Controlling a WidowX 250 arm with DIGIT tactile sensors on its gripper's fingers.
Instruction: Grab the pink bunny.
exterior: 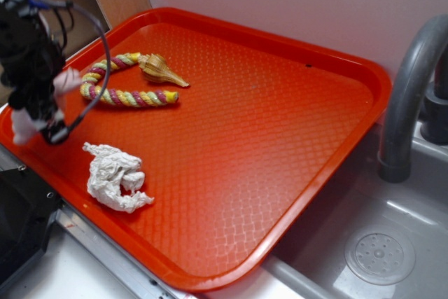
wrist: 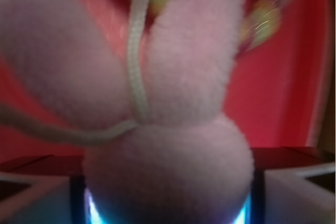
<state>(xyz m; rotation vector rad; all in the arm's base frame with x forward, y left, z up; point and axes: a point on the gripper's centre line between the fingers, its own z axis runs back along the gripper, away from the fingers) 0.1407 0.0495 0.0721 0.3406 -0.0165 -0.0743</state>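
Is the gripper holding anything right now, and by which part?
Yes: the gripper holds the small pale pink fuzzy plush bunny by its round body, ears pointing away from the camera.

- Pink bunny point(wrist: 168, 129): fills the wrist view out of focus; both ears run off the top edge, lower body cut by the bottom edge. In the exterior view only pale patches show beside the arm at the tray's left edge.
- Gripper point(exterior: 42, 113): fingertips not distinguishable in either view; jaw position cannot be told.
- Braided rope point(exterior: 126, 85): a motion-smeared streak at the wrist view's upper right.
- Red tray point(exterior: 280, 103): near left corner hidden behind the arm.
- Faucet point(exterior: 409, 96): cut off by the exterior view's right edge.
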